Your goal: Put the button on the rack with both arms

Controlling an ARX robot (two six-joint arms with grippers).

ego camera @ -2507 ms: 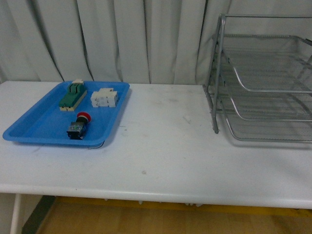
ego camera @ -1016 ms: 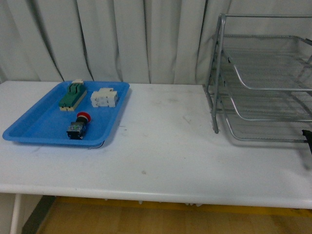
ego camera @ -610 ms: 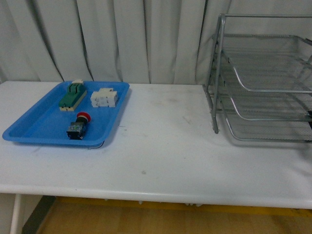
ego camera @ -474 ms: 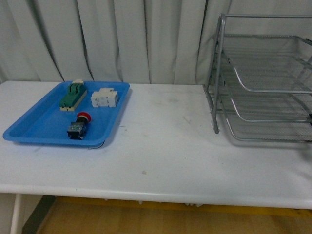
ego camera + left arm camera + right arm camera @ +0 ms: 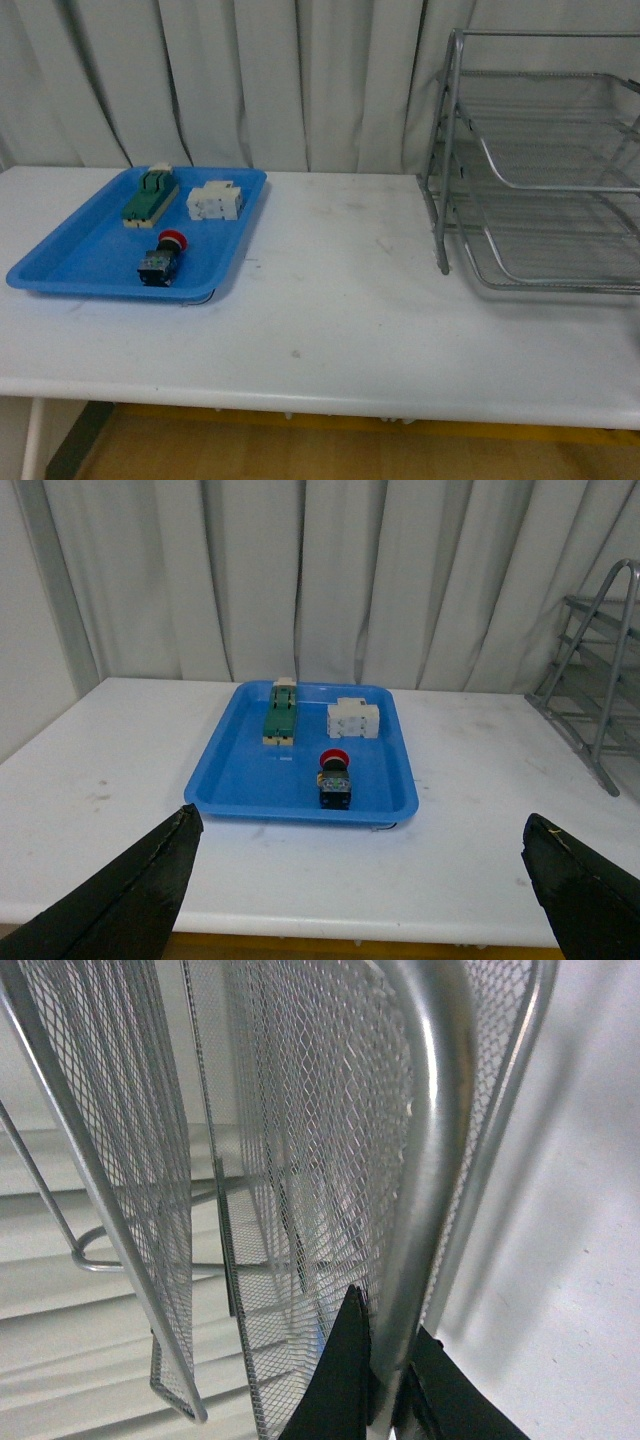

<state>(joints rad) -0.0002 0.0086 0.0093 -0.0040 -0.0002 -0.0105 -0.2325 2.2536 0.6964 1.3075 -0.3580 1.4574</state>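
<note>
The button (image 5: 163,258), red cap on a dark body, lies in the blue tray (image 5: 85,255) at the table's left. In the left wrist view the button (image 5: 334,778) is well ahead of my left gripper (image 5: 360,828), which is open with nothing between its fingers (image 5: 150,890). The silver wire-mesh rack (image 5: 447,150) stands at the right; its corner post also shows in the left wrist view as the rack (image 5: 603,675). My right gripper (image 5: 385,1372) is shut on a tube of the rack (image 5: 425,1160). Neither arm shows in the front view.
A green-and-cream block (image 5: 150,193) and a white terminal block (image 5: 215,201) share the blue tray (image 5: 250,770) with the button. White table (image 5: 330,300) runs between tray and rack. Grey curtains hang behind. The table's front edge is near.
A second ago the right gripper's black tip showed at the right edge by the rack's middle tier; it has left the front view. The rack's middle tier has been pulled forward. Button and tray are unmoved.
</note>
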